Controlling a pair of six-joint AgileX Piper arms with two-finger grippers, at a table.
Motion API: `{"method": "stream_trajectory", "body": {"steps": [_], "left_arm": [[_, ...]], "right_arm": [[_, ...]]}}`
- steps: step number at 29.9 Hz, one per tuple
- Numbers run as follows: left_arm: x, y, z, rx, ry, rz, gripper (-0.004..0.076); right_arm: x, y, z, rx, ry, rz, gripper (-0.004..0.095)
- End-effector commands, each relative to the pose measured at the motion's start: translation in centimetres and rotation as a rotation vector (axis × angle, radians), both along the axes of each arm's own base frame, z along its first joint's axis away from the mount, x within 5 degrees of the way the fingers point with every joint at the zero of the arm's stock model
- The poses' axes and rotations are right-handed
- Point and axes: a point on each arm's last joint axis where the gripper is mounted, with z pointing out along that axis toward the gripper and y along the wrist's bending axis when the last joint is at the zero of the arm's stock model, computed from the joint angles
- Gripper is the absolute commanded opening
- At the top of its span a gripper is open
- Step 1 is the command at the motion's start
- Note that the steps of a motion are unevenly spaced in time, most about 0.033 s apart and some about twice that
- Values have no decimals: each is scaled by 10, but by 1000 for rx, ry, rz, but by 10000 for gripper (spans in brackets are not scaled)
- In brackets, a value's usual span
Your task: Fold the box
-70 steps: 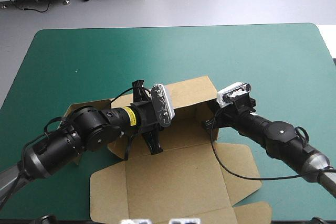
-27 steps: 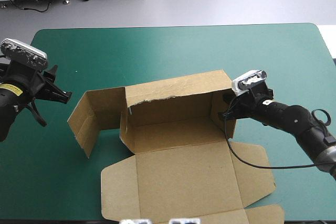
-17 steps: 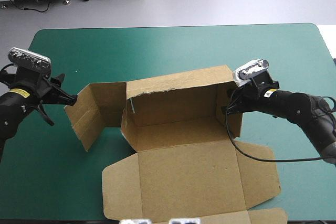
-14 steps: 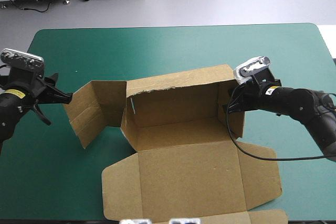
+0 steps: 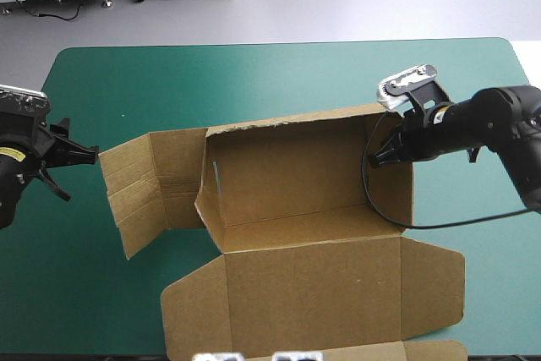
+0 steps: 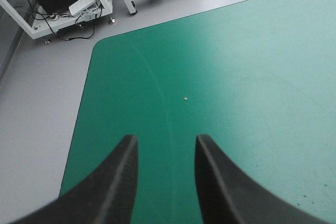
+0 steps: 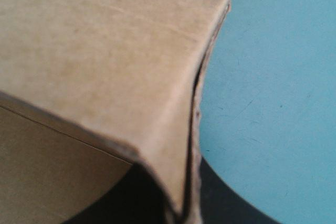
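Observation:
The brown box [image 5: 296,171] stands in mid-table as an open tray, its back wall raised and its lid [image 5: 313,293] flat toward the near edge. Its left flap [image 5: 139,192] is swung out to the left, half raised. My right gripper [image 5: 378,151] is shut on the upper corner of the right wall; in the right wrist view the board [image 7: 105,51] runs between the black fingers of that gripper [image 7: 181,205]. My left gripper [image 5: 83,162] hovers just left of the left flap, apart from it. In its own view it [image 6: 165,142] is open over bare cover.
The teal-green cover [image 5: 279,82] runs from the box to the far edge. The left wrist view looks at the table's rounded far-left corner [image 6: 97,51], with grey floor beyond. The lid's front flaps reach the near table edge [image 5: 423,352].
The left arm left the box's middle and drew back to the left edge. The right gripper carried the right wall rightward and farther; the box widened and the left flap swung outward.

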Motion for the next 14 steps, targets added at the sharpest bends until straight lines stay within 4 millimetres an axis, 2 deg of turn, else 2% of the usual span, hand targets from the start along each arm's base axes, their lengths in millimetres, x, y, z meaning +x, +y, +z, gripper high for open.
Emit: {"method": "stream_trajectory", "body": {"steps": [1,8,14], "left_arm": [[-3,0,18,1,-113,9,262],[-3,-1,17,-9,-109,7,262],[-3,-2,17,-31,-114,4,262]], "right_arm": [[12,1,2,-69,21,51,-25],[63,15,-44,-97,166,63,-25],[91,26,-60,-73,199,92,-25]]}}
